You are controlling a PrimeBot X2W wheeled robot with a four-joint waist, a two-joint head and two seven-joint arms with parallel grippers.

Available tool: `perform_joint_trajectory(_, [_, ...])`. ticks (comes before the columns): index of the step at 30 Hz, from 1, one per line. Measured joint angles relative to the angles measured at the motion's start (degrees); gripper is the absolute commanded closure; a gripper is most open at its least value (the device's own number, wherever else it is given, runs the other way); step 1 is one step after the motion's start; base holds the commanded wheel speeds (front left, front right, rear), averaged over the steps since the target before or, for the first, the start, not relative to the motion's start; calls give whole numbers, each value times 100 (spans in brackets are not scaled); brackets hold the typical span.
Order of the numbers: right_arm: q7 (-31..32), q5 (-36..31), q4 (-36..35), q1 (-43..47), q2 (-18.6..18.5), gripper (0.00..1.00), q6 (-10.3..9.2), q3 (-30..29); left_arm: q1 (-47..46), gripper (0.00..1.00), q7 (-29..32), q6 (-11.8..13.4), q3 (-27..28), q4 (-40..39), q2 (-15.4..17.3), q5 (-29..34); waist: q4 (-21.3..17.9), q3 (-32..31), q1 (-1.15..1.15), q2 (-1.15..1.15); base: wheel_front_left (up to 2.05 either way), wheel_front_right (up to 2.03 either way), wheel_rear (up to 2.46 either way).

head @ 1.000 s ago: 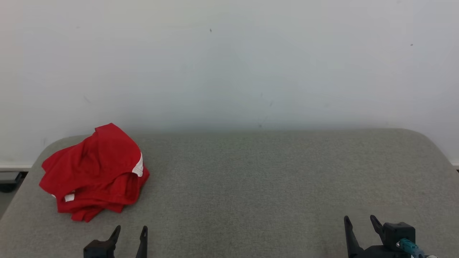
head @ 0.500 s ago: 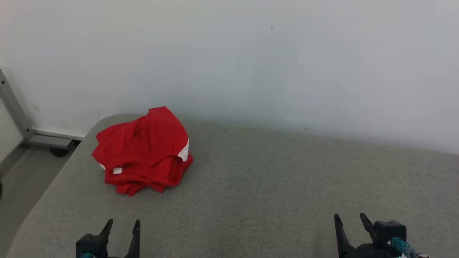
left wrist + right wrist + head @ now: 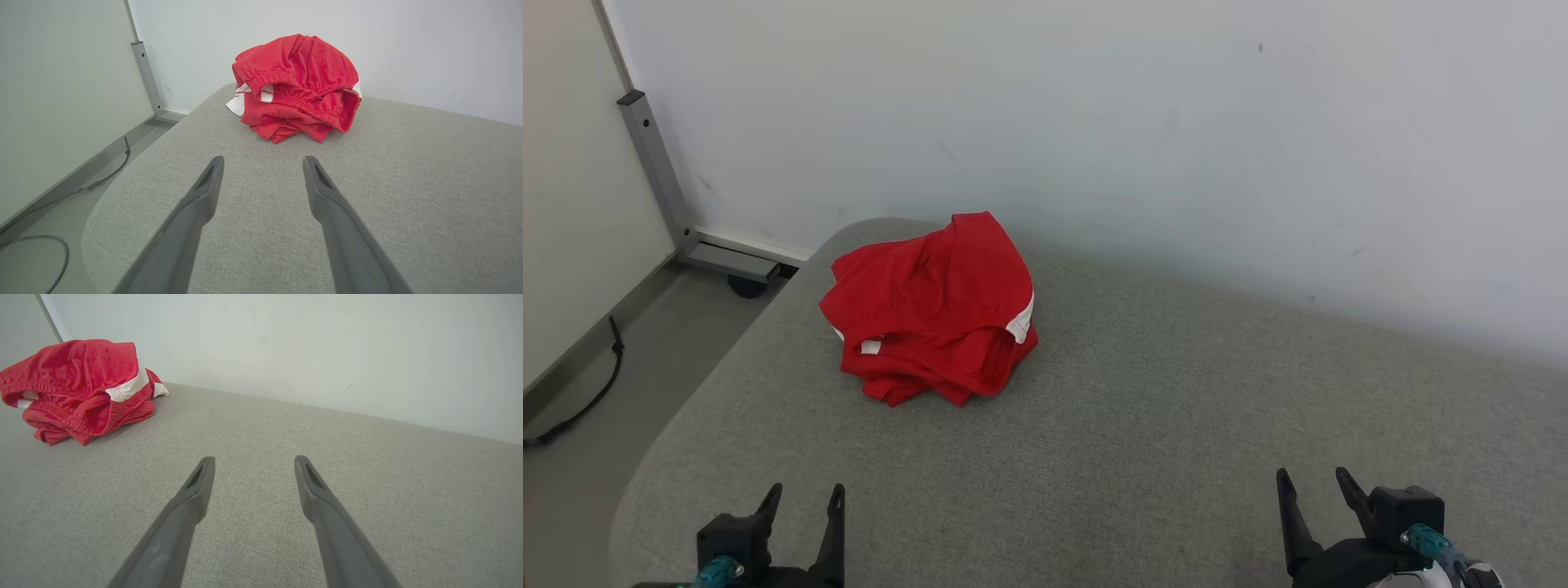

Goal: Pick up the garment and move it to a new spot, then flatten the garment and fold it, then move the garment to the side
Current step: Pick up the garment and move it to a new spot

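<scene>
Both the left gripper (image 3: 806, 490) and right gripper (image 3: 1312, 475) have fingers spread wide, holding nothing; the red garment (image 3: 931, 306) lies bunched (white trim (image 3: 1021, 316) showing) near the grey counter's (image 3: 1135, 408) far left corner.

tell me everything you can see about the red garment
The garment is bright red, thin, mesh-like fabric, seemingly shorts, with a gathered elastic waistband, a white side stripe and a small white tag. It lies crumpled in a loose heap at the far left corner of the grey fabric surface, close to the wall; contact there is unclear. The left tool and right tool, both open, are apart from it.
</scene>
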Motion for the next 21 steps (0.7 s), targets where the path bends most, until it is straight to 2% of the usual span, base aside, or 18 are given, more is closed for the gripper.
perform_joint_trajectory(7, [-4,-15,-222,244,2,0,0,-188,-348,0,245,-18,-124,87,-271,-110,152,166,0,0,0,0,0])
perform_joint_trajectory(9, [-2,-20,-297,316,3,0,0,-211,-548,0,356,-121,-215,148,-326,-109,196,225,0,0,0,0,0])
perform_joint_trajectory(17, [86,-185,-816,336,9,0,0,36,-1289,0,990,-214,-227,577,-517,-207,281,615,0,0,0,0,0])
perform_joint_trajectory(21, [210,-235,-1167,328,-18,0,7,130,-1950,0,1359,-259,-73,912,-450,-263,243,887,0,0,0,0,0])
